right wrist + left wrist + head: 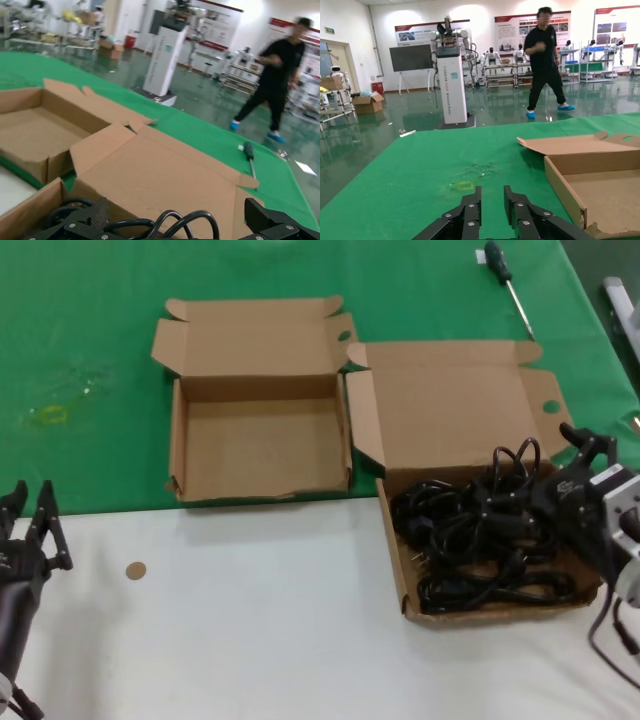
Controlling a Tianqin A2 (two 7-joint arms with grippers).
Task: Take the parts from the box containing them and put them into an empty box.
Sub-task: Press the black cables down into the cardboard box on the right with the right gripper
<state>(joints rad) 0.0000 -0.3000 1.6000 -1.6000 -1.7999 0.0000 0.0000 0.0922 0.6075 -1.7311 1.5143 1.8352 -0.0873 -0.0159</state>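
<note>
Green cloth [90, 330] covers the far half of the table and white surface [250, 640] the near half, with a bright exhibition hall beyond it in both wrist views. Two open cardboard mailer boxes sit side by side across the colour line. On the robot's left side is the empty box [200, 390], its short lid panel laid back on the green and its tray bare. Just beside it, touching or nearly touching at the flaps, is the box containing the parts [450, 400], tall lid panel raised, a round hole in the far side flap. Its tray holds the parts [480, 540], a tangled heap of looped black power cords filling most of the floor.

Over at that box's far rim, the right gripper [585, 450] hangs above the heap with its fingers spread wide; the right wrist view shows a cord loop [187, 220] arching up between them, nothing clamped. Down at the near left corner over the white surface, the left gripper [30, 510] sits well apart from both boxes, fingers open a narrow gap and holding nothing. A green-handled screwdriver [508, 285] lies on the cloth behind the full box. One small brown disc [135, 570] rests on the white surface. A person in black [545, 60] walks past in the hall.
</note>
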